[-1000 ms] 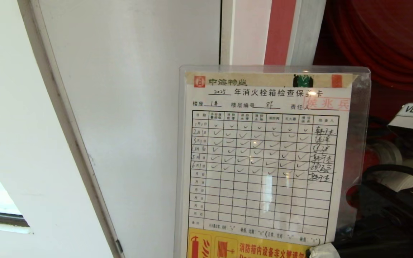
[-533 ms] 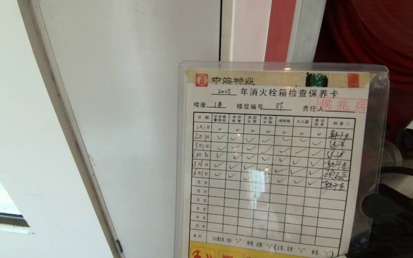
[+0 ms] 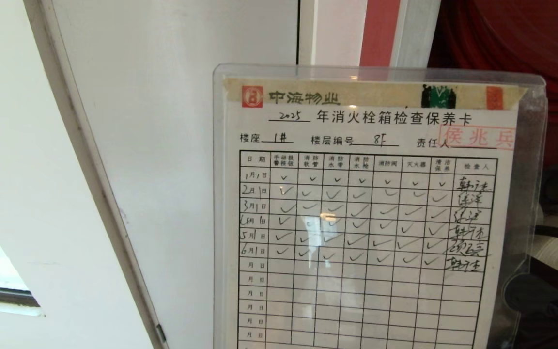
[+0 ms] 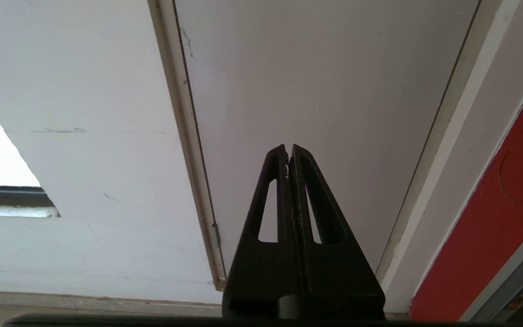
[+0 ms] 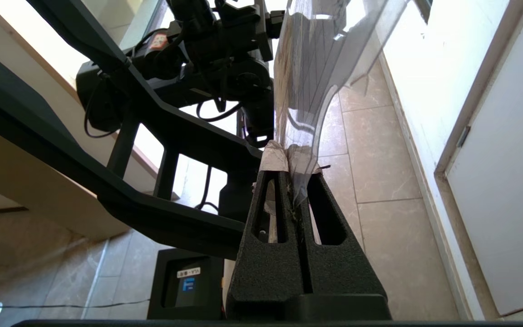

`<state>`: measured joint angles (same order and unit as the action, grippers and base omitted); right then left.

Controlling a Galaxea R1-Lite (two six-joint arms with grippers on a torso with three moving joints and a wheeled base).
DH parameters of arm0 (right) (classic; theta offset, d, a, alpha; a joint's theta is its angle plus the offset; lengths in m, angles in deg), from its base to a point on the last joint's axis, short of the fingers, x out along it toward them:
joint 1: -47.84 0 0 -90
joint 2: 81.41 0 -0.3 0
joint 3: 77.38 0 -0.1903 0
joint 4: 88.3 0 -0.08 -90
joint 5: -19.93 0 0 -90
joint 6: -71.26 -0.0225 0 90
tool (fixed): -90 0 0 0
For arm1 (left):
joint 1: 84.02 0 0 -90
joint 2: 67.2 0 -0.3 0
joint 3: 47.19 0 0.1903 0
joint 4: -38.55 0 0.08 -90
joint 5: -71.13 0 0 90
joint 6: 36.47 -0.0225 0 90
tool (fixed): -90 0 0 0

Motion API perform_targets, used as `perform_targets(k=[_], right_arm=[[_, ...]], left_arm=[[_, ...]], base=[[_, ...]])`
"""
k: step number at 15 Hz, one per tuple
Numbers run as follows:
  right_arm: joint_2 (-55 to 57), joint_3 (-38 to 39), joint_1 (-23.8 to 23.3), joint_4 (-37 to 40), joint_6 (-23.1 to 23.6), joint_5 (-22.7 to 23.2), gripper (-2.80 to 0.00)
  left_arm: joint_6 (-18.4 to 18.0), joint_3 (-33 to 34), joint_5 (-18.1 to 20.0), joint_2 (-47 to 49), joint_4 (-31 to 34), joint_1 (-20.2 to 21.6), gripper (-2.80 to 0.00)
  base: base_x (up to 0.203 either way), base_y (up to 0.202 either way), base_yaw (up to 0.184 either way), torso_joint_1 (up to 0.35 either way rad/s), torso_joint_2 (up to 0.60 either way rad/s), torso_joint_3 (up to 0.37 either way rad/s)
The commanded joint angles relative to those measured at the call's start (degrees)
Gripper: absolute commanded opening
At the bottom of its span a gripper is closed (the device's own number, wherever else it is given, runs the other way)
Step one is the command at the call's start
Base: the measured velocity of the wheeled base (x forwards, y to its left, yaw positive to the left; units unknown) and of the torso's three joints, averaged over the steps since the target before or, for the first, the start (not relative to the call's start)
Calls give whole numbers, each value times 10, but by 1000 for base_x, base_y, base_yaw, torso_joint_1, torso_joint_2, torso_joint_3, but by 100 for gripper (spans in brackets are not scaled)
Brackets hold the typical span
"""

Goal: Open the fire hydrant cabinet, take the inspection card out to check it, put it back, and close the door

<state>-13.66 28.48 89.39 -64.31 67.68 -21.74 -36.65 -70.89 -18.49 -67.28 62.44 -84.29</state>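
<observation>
The inspection card (image 3: pixel 371 208) stands upright very near the head camera and fills the lower right half of that view, its printed grid and ticks facing the camera, its red stamp at the upper right corner. It sits in a clear plastic sleeve whose edges show around the paper.

The right gripper (image 5: pixel 295 170) reaches in from the right and its two black fingers (image 5: pixel 268 213) are pressed together on the lower right edge of the sleeve – the card (image 5: pixel 316 68) rises from the tips, seen nearly edge-on from the wrist. Beyond it the robot's own dark frame (image 5: pixel 152 136) and the tiled floor (image 5: pixel 379 181) are visible.

The left gripper (image 4: pixel 288 150) hangs apart from the work, its fingers closed tip to tip with nothing between them, aimed at a plain white door (image 4: pixel 316 91).

Behind the card in the head view stands the same white door (image 3: pixel 177 121), then the fire hydrant cabinet (image 3: pixel 407 34) with its red edge strip (image 3: pixel 379 31) – the red hose (image 3: pixel 516 43) lies in the dark interior, farthest away.
</observation>
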Motion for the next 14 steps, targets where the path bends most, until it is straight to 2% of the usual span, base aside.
perform_targets(k=[1,14], right_arm=[[2,-1,6,0,0,3,-280],[5,-2,8,-3,0,3,-280]], left_arm=[[0,1,0,1,0,0,-280],[1,0,1,1,0,0,-280]], base=[[0,0,0,0,0,0],[0,0,0,0,0,0]])
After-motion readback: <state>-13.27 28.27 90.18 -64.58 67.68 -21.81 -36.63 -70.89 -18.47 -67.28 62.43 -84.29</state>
